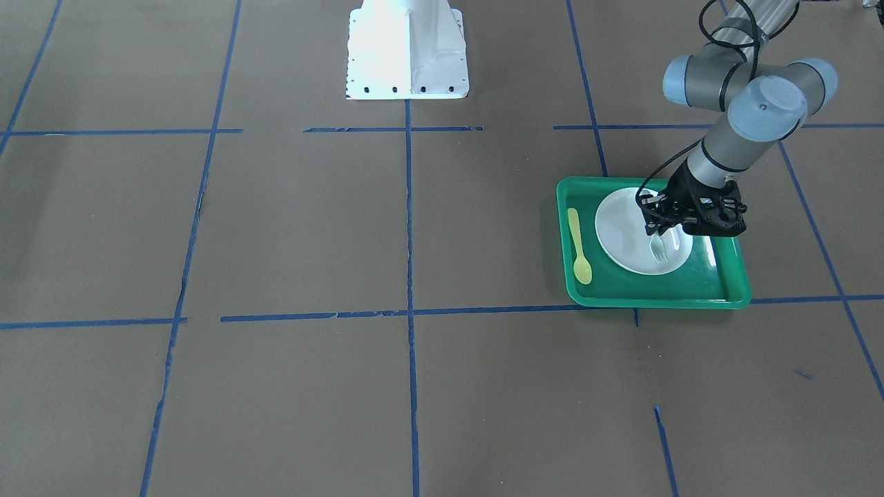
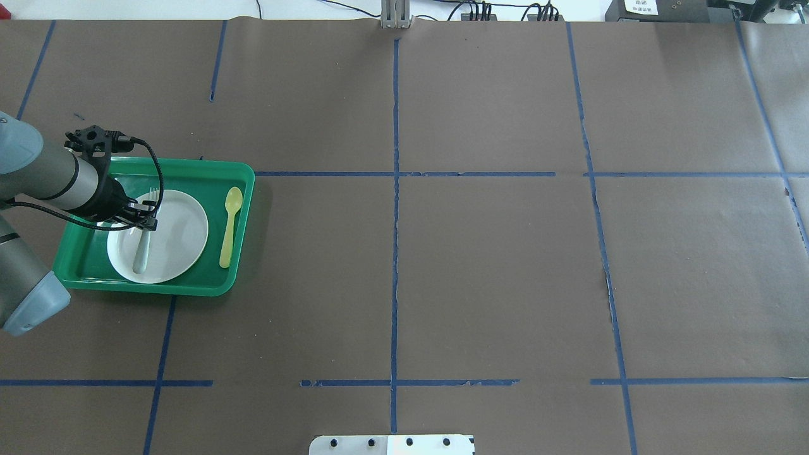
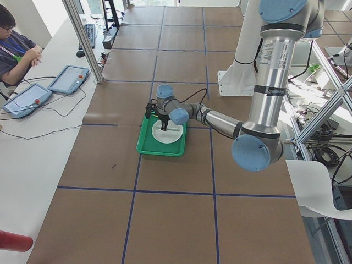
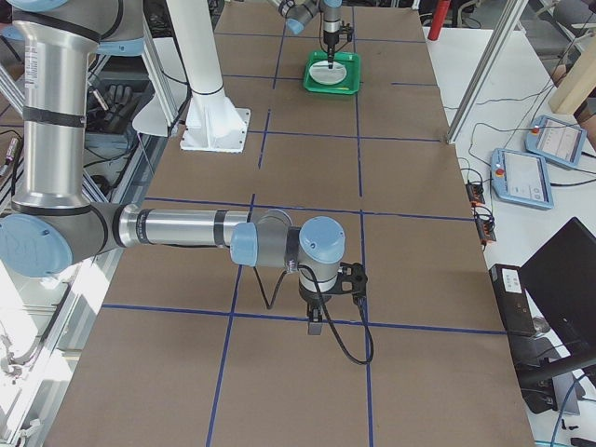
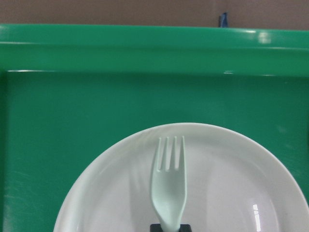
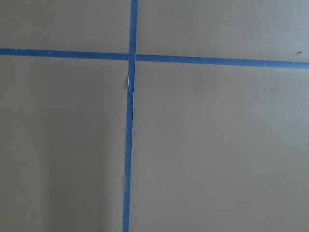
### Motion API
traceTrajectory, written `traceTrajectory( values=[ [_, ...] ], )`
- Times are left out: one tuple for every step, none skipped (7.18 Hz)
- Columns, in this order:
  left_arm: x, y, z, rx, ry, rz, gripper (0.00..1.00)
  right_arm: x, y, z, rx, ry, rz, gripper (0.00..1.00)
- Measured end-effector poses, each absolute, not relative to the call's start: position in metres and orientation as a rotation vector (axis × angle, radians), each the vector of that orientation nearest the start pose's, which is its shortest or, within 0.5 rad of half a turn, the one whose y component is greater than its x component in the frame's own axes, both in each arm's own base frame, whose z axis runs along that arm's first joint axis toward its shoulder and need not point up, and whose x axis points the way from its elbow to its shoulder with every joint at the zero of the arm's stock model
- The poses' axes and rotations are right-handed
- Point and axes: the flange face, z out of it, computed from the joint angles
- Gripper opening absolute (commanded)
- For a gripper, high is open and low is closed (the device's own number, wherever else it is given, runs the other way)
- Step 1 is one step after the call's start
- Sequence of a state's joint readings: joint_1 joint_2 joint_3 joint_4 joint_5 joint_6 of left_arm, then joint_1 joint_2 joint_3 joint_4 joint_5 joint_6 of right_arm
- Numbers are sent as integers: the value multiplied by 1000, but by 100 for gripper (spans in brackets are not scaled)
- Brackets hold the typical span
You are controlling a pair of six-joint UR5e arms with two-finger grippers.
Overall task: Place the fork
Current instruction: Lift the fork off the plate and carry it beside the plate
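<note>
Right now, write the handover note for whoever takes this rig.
Left gripper: shut on the fork at its neck, over the white plate in the green tray.
Right gripper: over the table, far from the tray; open or shut, cannot tell.
Yellow spoon: in the tray, beside the plate.
Not done yet: fork is still held over the plate.
Left: set it down, release it, retract.

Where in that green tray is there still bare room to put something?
Bare green shows in the tray along its far rim, beyond the white plate, and in a narrow strip between plate and yellow spoon. Over the plate it is crowded: the left gripper holds the fork there.
</note>
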State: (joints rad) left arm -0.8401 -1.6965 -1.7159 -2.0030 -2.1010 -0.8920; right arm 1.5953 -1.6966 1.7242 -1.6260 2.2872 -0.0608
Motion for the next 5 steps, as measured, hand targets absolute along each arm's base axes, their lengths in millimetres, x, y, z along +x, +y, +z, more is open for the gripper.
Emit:
traceTrajectory(
  values=[
    [303, -475, 487, 114, 838, 50, 0, 79, -435, 651, 4, -717, -25, 100],
    [290, -477, 499, 125, 824, 65, 0, 79, -435, 651, 4, -717, -25, 100],
    [275, -481, 513, 136, 806, 78, 0, 79, -435, 651, 4, -717, -25, 100],
    [262, -484, 529, 140, 786, 90, 0, 79, -435, 651, 4, -717, -25, 100],
    [256, -485, 541, 142, 777, 96, 0, 79, -435, 651, 4, -717, -25, 100]
  ],
)
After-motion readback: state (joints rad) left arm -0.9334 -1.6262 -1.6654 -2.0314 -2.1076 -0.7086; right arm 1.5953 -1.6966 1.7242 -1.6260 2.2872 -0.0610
